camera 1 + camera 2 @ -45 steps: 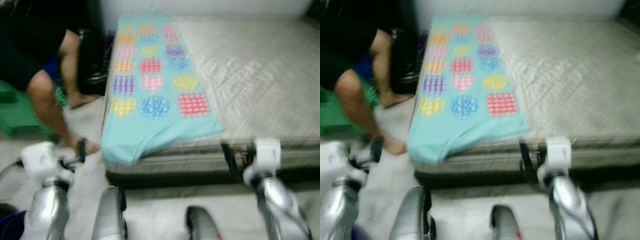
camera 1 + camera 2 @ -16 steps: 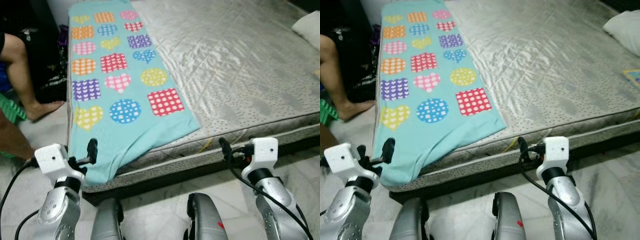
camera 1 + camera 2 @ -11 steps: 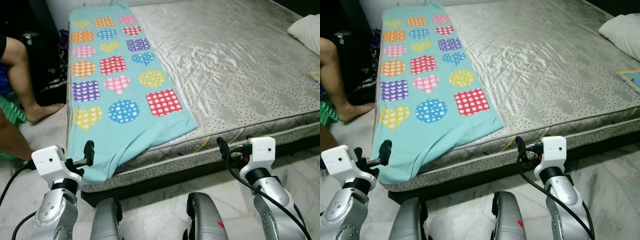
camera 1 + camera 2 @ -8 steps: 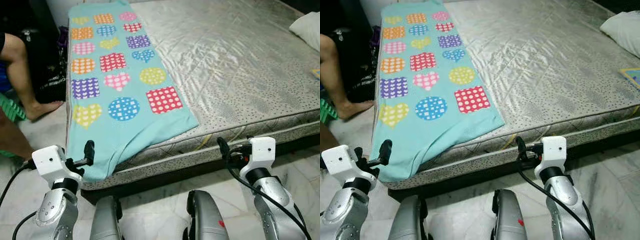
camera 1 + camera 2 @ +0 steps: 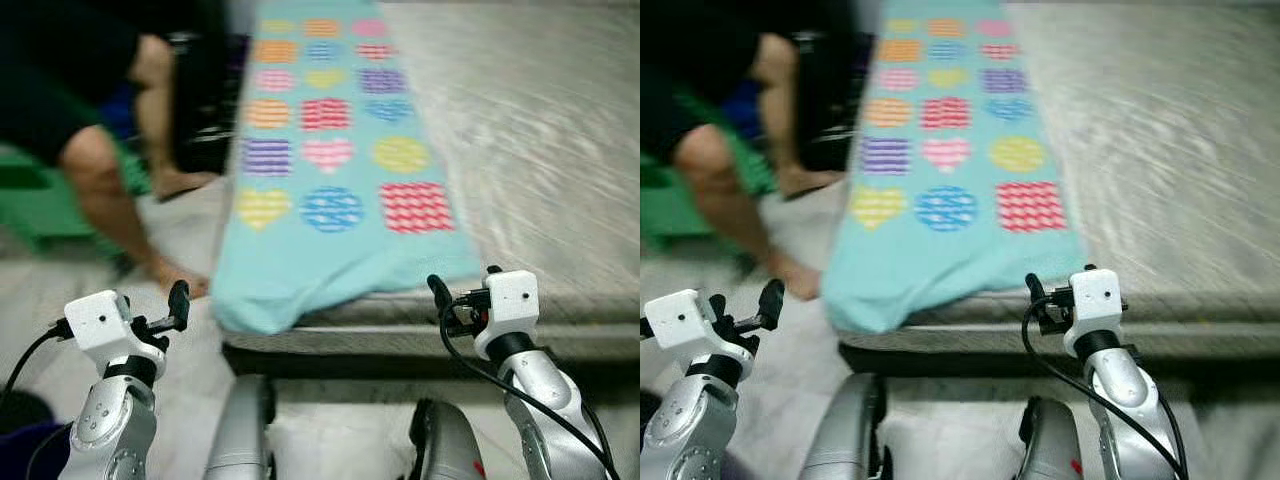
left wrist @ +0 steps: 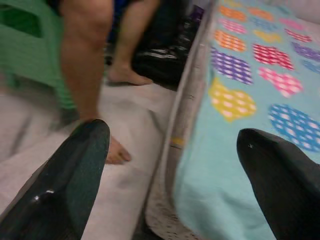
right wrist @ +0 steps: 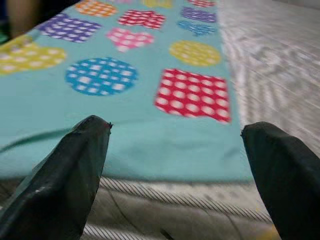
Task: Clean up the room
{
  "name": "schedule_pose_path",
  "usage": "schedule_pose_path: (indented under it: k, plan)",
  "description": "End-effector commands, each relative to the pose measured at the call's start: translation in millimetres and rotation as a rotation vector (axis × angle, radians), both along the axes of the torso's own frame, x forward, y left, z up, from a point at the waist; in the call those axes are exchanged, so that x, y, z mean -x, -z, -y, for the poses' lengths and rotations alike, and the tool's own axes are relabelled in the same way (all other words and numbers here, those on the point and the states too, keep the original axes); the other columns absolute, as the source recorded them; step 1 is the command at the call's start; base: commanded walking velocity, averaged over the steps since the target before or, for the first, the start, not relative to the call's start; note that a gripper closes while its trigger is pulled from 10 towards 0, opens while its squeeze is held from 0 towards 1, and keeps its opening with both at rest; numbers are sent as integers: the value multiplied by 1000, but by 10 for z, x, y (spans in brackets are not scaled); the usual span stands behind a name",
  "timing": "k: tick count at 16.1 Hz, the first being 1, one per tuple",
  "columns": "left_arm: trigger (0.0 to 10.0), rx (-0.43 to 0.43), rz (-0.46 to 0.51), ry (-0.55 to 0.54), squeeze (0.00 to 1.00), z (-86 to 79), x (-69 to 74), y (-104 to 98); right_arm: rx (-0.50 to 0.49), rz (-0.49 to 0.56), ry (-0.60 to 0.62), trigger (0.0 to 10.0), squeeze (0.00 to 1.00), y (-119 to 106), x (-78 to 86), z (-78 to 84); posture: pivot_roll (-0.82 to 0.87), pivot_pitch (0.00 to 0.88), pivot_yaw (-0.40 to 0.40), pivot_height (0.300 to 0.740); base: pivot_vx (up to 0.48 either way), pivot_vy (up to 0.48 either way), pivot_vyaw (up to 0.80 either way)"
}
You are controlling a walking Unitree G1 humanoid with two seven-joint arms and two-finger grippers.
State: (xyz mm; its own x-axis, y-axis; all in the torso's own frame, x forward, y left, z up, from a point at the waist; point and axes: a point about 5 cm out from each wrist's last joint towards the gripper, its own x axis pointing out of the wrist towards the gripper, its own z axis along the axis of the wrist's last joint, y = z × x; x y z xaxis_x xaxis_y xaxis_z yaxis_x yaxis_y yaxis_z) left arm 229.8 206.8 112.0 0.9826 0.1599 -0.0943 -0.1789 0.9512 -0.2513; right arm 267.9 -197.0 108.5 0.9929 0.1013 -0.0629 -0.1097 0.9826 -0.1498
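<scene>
Lying flat ahead of both grippers, the long turquoise cloth printed with coloured spotted hearts, circles and squares (image 5: 335,170) covered the left strip of the grey quilted mattress (image 5: 540,130), its near end drooping over the mattress edge. The right gripper (image 7: 175,165) hung just short of that edge, its two black fingers spread wide and holding nothing; between them lay the cloth's near hem, with a red spotted square (image 7: 194,95) and a blue spotted circle (image 7: 101,76) just beyond. The left gripper (image 6: 172,165) was also spread wide and empty, raised off to the cloth's outer side, near its drooping corner but apart from it; between its fingers showed the mattress side, pale floor (image 6: 125,165) and the yellow spotted heart (image 6: 231,101). Beyond the left gripper, a person's bare legs (image 5: 115,190) stood on the floor beside a green plastic stool (image 6: 35,45) and a black bag (image 6: 160,55). The head views were blurred.
</scene>
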Motion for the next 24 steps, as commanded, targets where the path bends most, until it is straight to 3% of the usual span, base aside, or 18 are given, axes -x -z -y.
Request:
schedule_pose_path:
  k: [1,6,15,22,24]
  plan:
    - [10000,-9,-14,-8,0,-12,-1,5,13,-8,9,10000,0,17,-17,18,-65,155,15,561,0,0,788]
    - [10000,-11,-1,-5,0,-42,-62,-10,-9,7,32,10000,0,-16,-92,50,-66,157,11,561,0,0,763]
    - [10000,-3,-9,2,0,-8,-55,23,-56,17,53,10000,0,-10,-72,43,-71,158,13,561,0,0,0]
    - [10000,-5,-8,1,0,1,-55,6,-67,14,48,10000,0,0,-49,26,-68,163,14,477,0,0,0]
    - [10000,-6,-1,-4,0,2,-65,-18,-62,11,49,10000,0,-3,-51,29,-68,171,12,472,0,0,0]
